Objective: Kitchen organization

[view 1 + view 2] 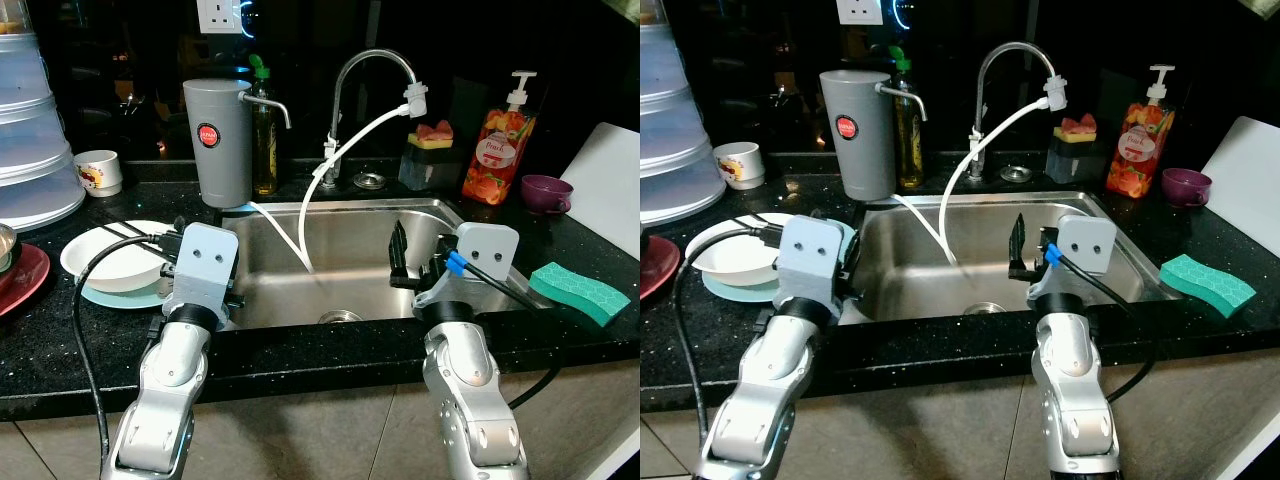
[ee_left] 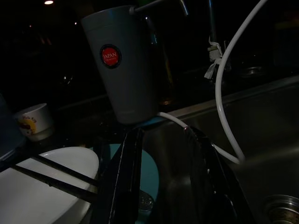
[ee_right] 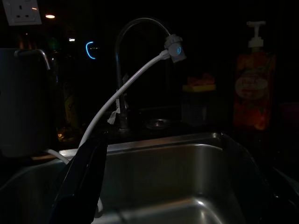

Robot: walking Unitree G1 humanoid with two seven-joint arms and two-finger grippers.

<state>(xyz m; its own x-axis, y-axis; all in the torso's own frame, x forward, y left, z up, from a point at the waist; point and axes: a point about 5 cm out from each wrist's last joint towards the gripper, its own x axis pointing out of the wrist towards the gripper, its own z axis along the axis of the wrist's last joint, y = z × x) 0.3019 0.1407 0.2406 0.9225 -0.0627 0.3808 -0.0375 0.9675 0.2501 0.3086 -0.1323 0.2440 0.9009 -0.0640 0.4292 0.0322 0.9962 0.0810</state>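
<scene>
A white bowl (image 1: 108, 258) with black chopsticks (image 2: 51, 176) across it sits on a teal plate (image 1: 120, 297) on the black counter, left of the steel sink (image 1: 360, 250). My left gripper (image 2: 163, 186) is open, hovering at the sink's left rim beside the bowl, with nothing between its fingers (image 2: 126, 186). My right gripper (image 1: 418, 258) is open over the right part of the basin, holding nothing. A green sponge (image 1: 580, 292) lies on the counter to its right.
A grey water filter canister (image 1: 218, 140), oil bottle (image 1: 264, 135), faucet (image 1: 372, 70) with white hose (image 1: 335, 165), soap bottle (image 1: 497, 150) and purple cup (image 1: 545, 192) line the back. White mug (image 1: 98, 172), stacked plastic containers (image 1: 30, 130) and red plate (image 1: 25, 280) stand left.
</scene>
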